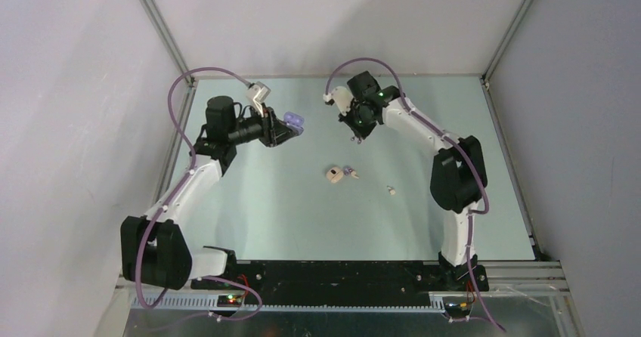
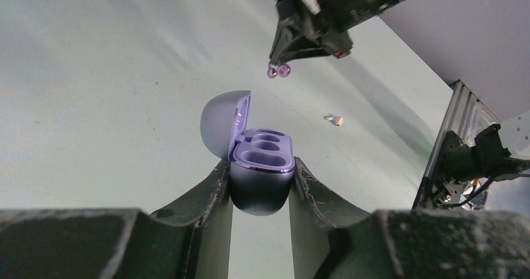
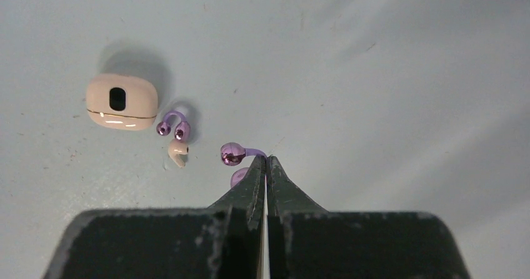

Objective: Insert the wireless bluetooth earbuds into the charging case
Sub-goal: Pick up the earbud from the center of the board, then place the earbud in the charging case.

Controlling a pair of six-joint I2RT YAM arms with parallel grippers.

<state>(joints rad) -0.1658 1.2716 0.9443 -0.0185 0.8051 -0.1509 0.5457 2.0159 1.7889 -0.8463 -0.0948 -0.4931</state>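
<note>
Left end effector: black fingers drawn in narrow, one on each side of the rounded base of a glossy lavender charging case, lifted off the pale grey-green desk at its left rear.
Lavender charging case: gripped by the left end effector, with its domed lid swung open to the left and three moulded wells facing up.
Beige case: a closed, pebble-shaped shell with a dark oval on top. It lies on the desk near the middle.
Loose purple earbud: two shiny purple balls joined by a lavender arch. It lies on the desk just right of the beige case.
Cream earbud: small and pale, right beside the loose purple earbud. Whether they touch cannot be told.
Lone pale earbud: lies on the desk farther right, well apart from the cream earbud.
Right end effector: fingers pressed together, pinching the thin arch of a purple clip earbud, raised above the desk.
Purple clip earbud: hangs from the right end effector's tips, one ball left of them and the other partly behind a finger. In the left wrist view it is above and slightly right of the open case, not touching it.
</note>
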